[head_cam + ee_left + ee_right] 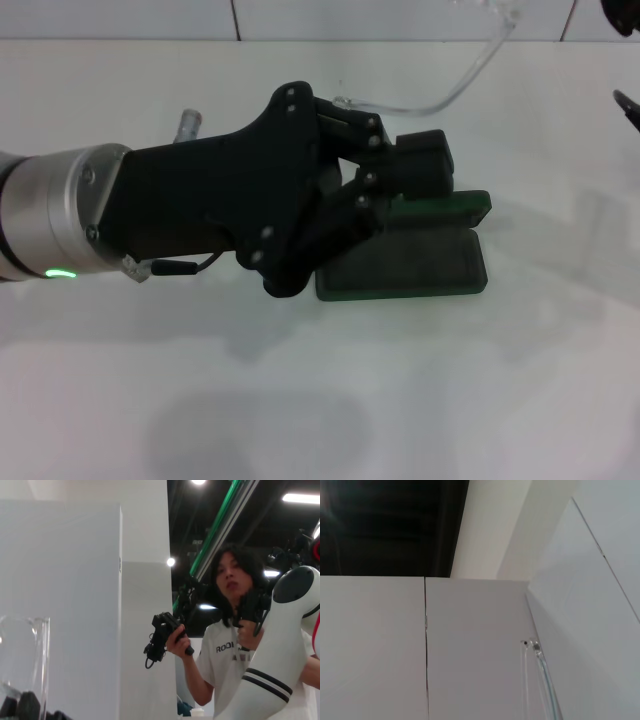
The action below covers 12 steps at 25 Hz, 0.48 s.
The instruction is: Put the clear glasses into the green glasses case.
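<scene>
The green glasses case lies open on the bench. The left claw hovers above it, jaws nearly closed, perhaps pinching the clear glasses; the glasses aren't in yet.

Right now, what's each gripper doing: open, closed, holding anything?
Left gripper: over the green glasses case, beside an arm of the clear glasses; grip cannot be told.
Right gripper: barely in view at the table's far right; cannot be told.

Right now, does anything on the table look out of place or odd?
Yes: the clear glasses are not in the green glasses case. They are up in the air above the table, running off the head view's top edge. The case lies open, partly hidden by the left claw above its lid.
</scene>
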Each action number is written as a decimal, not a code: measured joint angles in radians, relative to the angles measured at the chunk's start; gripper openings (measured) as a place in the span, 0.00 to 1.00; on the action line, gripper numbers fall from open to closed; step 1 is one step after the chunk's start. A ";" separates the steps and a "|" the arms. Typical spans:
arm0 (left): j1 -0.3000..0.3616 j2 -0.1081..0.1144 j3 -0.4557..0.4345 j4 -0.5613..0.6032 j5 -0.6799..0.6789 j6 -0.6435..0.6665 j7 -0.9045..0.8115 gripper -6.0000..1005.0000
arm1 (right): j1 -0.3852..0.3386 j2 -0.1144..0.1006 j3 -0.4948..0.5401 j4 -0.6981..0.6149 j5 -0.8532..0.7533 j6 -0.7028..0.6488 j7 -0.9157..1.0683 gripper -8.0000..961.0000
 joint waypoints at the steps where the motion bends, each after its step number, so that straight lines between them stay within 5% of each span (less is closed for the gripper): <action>1: 0.000 0.000 0.000 0.000 -0.002 0.000 0.001 0.05 | 0.000 0.000 -0.003 0.002 0.000 0.001 -0.003 0.08; 12: 0.003 0.000 -0.002 0.000 -0.007 0.000 0.004 0.05 | 0.001 0.000 -0.052 0.006 0.000 0.027 -0.010 0.08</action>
